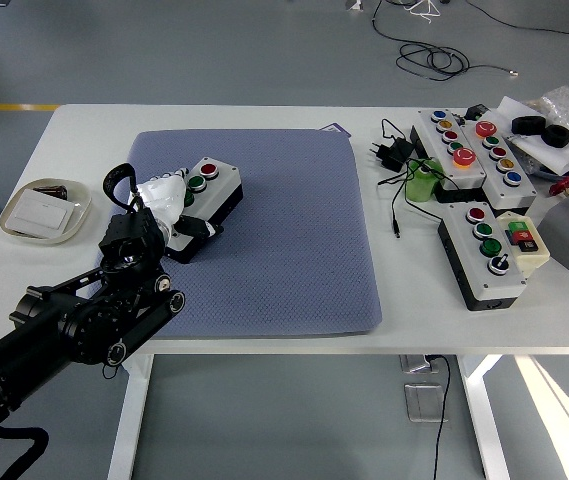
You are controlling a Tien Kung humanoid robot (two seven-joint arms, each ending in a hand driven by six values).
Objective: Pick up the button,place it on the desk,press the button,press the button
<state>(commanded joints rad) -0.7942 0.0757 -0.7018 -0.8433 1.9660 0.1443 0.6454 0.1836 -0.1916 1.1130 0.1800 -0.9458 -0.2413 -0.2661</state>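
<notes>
Button box (207, 192) — on blue mat (294, 240), at ten o'clock; left hand (164, 205) on its near end, finger grip unclear.

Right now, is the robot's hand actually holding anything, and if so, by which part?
It cannot be told for sure. The left hand lies on the near left end of the button box on the blue mat, but a closed grasp isn't visible.

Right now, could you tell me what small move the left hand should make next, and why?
Probably close the fingers and thumb around the button box: the button box lies on the blue mat, and the left hand rests at its near-left end, beside its buttons.
</notes>
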